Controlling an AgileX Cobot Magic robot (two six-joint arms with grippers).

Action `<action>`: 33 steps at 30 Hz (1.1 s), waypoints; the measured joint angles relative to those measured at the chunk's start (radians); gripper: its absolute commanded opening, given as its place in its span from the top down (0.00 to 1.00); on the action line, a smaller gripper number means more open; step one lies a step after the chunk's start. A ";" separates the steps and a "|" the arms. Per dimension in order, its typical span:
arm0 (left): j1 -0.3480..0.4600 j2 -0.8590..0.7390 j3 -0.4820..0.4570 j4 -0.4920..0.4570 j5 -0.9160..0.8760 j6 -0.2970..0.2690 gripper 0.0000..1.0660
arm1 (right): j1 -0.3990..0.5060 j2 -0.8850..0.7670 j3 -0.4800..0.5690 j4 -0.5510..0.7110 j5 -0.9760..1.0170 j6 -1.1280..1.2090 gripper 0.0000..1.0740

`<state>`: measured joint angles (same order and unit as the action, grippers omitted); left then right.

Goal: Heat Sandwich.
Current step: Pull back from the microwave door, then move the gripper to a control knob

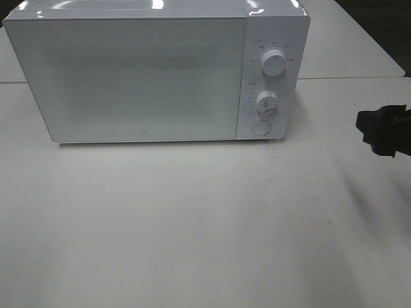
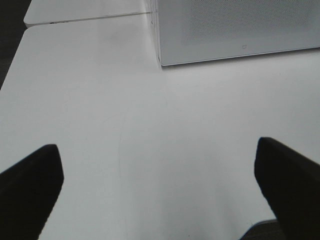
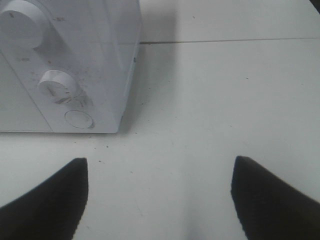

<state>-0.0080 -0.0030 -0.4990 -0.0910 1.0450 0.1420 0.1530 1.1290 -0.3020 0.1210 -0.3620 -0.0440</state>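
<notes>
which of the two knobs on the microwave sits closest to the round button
The lower knob, right above the round button; the upper knob sits higher on the microwave, farther from it.

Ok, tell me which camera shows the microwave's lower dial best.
The right wrist view: the lower dial is close and large there. The exterior high view shows it small but front-on; the left wrist view shows only a corner of the microwave, no dial.

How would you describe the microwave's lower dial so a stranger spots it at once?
Find the white microwave on the table. Its control strip runs down the right side; the lower dial sits between the upper dial and a flat round button.
</notes>
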 measured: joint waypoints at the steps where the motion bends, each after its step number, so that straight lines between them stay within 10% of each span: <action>1: 0.000 0.000 0.000 0.000 0.000 0.000 0.03 | 0.000 0.000 0.000 0.000 0.000 0.000 0.29; 33: 0.000 0.000 0.000 0.000 0.000 0.000 0.03 | 0.680 0.557 -0.004 0.729 -0.839 -0.220 0.29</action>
<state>-0.0080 -0.0030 -0.4990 -0.0910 1.0450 0.1420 0.8330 1.6860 -0.3060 0.8500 -1.2010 -0.2640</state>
